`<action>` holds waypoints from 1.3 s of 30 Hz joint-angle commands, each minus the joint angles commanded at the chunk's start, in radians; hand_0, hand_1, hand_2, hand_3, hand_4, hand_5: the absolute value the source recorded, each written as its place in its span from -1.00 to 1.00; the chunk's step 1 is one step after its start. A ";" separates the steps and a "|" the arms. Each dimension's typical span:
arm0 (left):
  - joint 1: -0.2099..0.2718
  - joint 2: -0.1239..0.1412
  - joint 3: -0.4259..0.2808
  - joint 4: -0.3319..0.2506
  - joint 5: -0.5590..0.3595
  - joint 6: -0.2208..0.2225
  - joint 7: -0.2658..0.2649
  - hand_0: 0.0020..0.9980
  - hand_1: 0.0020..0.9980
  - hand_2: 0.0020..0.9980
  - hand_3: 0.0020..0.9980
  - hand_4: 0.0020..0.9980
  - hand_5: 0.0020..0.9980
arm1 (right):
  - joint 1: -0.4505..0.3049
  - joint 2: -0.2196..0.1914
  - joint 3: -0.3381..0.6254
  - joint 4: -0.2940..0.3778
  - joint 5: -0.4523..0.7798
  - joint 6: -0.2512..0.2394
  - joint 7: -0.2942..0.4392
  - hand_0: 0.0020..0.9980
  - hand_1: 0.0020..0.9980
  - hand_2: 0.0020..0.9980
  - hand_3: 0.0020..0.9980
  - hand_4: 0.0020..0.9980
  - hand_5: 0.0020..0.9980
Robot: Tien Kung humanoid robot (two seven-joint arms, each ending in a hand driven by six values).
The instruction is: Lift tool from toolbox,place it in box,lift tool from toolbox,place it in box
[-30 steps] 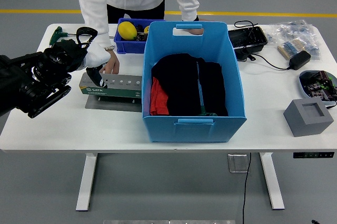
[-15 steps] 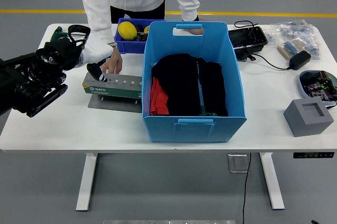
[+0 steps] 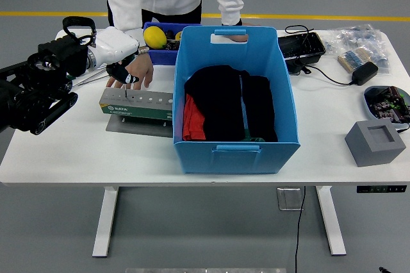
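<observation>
The left hand [image 3: 122, 71] has risen from the toolbox [image 3: 136, 104] near the surface's left edge, drawing out 1 small tool [image 3: 126, 84], so the first lift looks nearly done. Its fingers are closed on the tool's handle. A person's hand [image 3: 142, 69] steadies nearby. The blue box [image 3: 234, 138] waits at center.

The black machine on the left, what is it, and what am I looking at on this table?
It is a robot's left arm; its white hand pinches a small dark tool just above the green toolbox. The camera sits high on the robot, looking down over the white table. A person stands opposite, one hand behind the toolbox, the other on the rim of the blue box, which holds dark cloth. A small blue bin holds something yellow.
</observation>
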 joint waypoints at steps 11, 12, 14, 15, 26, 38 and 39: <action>0.005 0.013 -0.065 -0.024 -0.004 0.005 -0.014 -0.62 -1.00 -0.94 -0.90 0.56 -0.15 | 0.000 -0.001 -0.009 0.000 0.009 0.001 0.002 0.39 0.36 0.46 0.16 0.58 0.44; 0.006 0.015 -0.076 -0.031 -0.002 0.002 -0.012 -0.62 -1.00 -0.94 -0.91 0.55 -0.15 | 0.000 -0.001 -0.007 0.000 0.008 0.001 0.001 0.38 0.37 0.46 0.16 0.58 0.44; 0.008 0.020 -0.093 -0.045 0.005 -0.007 -0.008 -0.62 -1.00 -0.94 -0.91 0.55 -0.15 | 0.000 -0.001 -0.004 0.000 0.004 0.001 0.001 0.38 0.37 0.46 0.16 0.58 0.44; 0.009 0.024 -0.107 -0.060 0.011 -0.014 -0.004 -0.62 -1.00 -0.94 -0.91 0.55 -0.15 | -0.001 -0.001 -0.002 0.000 0.002 0.001 0.001 0.38 0.37 0.46 0.16 0.58 0.44; 0.018 0.071 -0.233 -0.210 0.032 -0.075 0.053 -0.62 -1.00 -0.94 -0.91 0.52 -0.18 | -0.004 0.000 0.011 0.000 -0.010 0.002 -0.001 0.39 0.37 0.46 0.16 0.58 0.45; 0.038 0.081 -0.326 -0.477 -0.062 -0.077 0.122 -0.60 -1.00 -0.94 -0.91 0.52 -0.19 | -0.006 0.001 0.021 0.000 -0.024 0.001 -0.004 0.39 0.36 0.46 0.16 0.58 0.44; 0.037 0.078 -0.322 -0.497 -0.067 -0.077 0.125 -0.60 -1.00 -0.94 -0.91 0.52 -0.19 | -0.007 0.001 0.021 0.000 -0.024 0.001 -0.004 0.39 0.36 0.46 0.16 0.58 0.44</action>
